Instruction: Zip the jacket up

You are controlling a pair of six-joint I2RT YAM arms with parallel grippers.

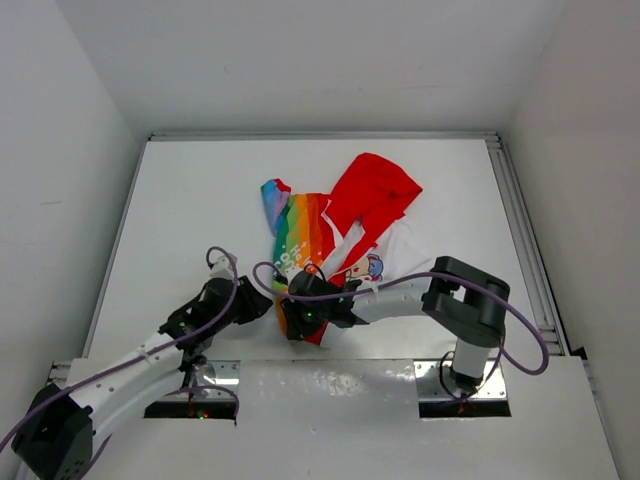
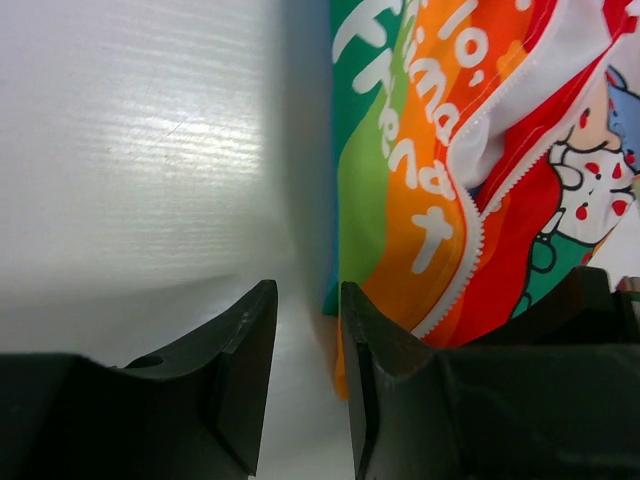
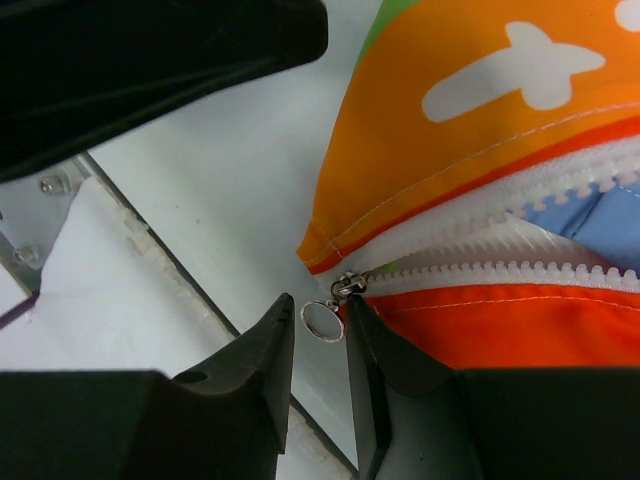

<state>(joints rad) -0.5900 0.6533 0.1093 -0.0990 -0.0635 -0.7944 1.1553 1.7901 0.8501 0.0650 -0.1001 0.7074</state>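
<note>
Jacket (image 1: 340,235): lying unzipped on desk (image 1: 200,200).
Left gripper (image 2: 308,300): sitting slightly open, empty, beside jacket.
Right gripper (image 3: 318,312): bracketing zipper pull (image 3: 322,320); cannot tell if clamping.

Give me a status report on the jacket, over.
Left gripper open beside jacket hem. Right gripper open, tips flanking the pull ring. Zipper unzipped, slider at bottom. Nothing blocking.
</note>
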